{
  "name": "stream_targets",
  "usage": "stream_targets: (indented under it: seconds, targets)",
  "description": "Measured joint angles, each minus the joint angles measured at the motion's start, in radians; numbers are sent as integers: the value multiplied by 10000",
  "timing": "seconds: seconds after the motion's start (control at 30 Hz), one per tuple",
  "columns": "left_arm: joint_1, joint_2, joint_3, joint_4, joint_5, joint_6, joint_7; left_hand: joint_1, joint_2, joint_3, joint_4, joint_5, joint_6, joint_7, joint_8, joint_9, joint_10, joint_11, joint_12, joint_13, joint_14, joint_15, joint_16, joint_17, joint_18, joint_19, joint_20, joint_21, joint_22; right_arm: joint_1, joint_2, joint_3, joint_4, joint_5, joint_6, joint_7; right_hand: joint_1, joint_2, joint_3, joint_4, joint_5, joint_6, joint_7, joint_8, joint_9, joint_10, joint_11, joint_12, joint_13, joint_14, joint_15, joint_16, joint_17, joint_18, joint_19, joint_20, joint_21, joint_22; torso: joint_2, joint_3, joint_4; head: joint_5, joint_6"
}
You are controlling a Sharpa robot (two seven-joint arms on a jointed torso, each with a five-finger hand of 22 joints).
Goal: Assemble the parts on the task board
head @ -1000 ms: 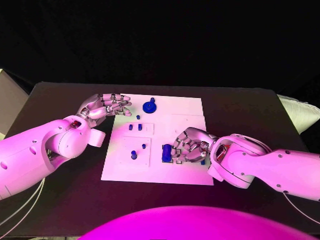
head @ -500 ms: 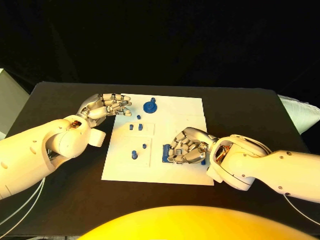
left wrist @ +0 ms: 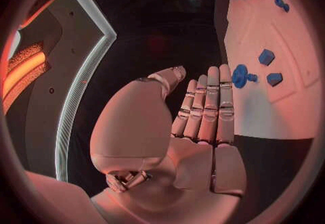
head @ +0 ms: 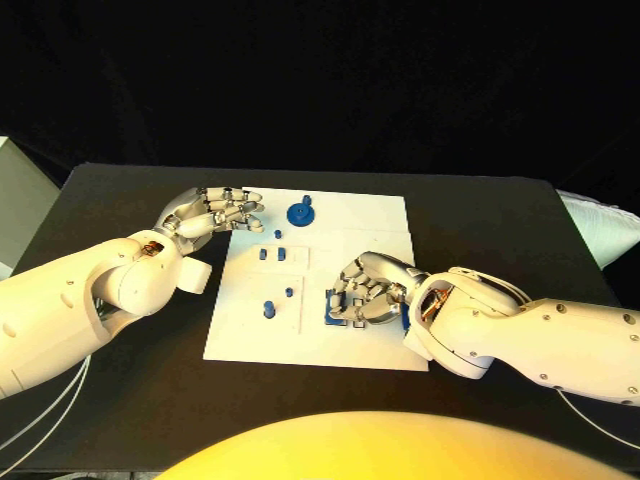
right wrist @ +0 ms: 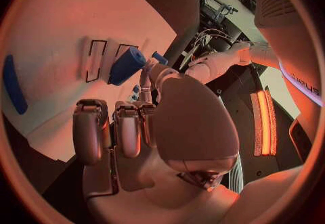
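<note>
Black table, white task board; left hand empty, right hand closed near blue part.

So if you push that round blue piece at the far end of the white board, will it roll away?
Probably not: the round blue piece seems to lie flat on the task board, so it would likely slide instead. It looks small and solid, so it is probably light and stiff.

The silver left hand hovers with fingers slightly bent and together, beside the white task board bearing small blue parts.
</note>
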Motion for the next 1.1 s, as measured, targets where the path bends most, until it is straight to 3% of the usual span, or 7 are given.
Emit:
stream_targets:
  seconds: [0.33, 0.47, 0.97, 1.1]
  targets:
    - [-1, -27, 0, 8, 0, 12, -14, 0, 0, -29, 29, 0, 0, 0, 0, -9, -38, 38, 0, 0, 0, 0, 0, -1, 0, 0, 0, 0, 1, -83, 162, 28, -87, -876, 142, -44, 280, -27, 1013, -487, -28, 178, 40, -80, -295, -17, -16, 0, -2, 17, -16, 0, -1, 0, 0, 0, 0, -1, 3, -4, -10, 42, 0]
    - [-2, -32, 0, 9, 0, 16, -21, 0, 0, -29, 29, 0, 0, 0, 0, -9, -38, 38, 0, 0, 0, 0, 0, -1, 0, 0, 0, 0, 1, -138, 121, -16, -131, -1130, 263, -58, 281, -27, 1136, -552, -28, 218, 34, -118, -309, -16, -16, 0, -3, 17, -16, 0, -1, 1, 0, 0, 0, -1, 0, -3, -14, 43, 0]
    - [-5, -49, 0, 12, 0, 61, -59, 0, 0, -29, 28, 0, 0, 0, 0, -8, -37, 37, 39, 0, -38, 38, 0, 13, 0, 0, 0, -41, -9, -170, 31, -10, -142, -1376, 451, -88, 281, -28, 1246, -550, -40, 257, 65, -117, -338, -16, -16, 0, -5, 16, -15, 0, -2, 0, -1, 1, 0, 6, -3, 5, -23, 26, 0]
    - [-5, -54, 0, 12, 0, 68, -66, 0, 0, -28, 28, 0, 0, 0, 0, -8, -37, 37, 39, 0, -38, 38, 0, 14, 0, 0, 0, -41, -9, -174, 32, -11, -173, -1333, 450, -61, 246, -63, 1359, -579, -46, 204, 118, -251, -386, -16, -16, 0, -5, 16, -14, 0, -2, 0, -1, 1, 0, 6, -3, 1, -18, 16, 0]
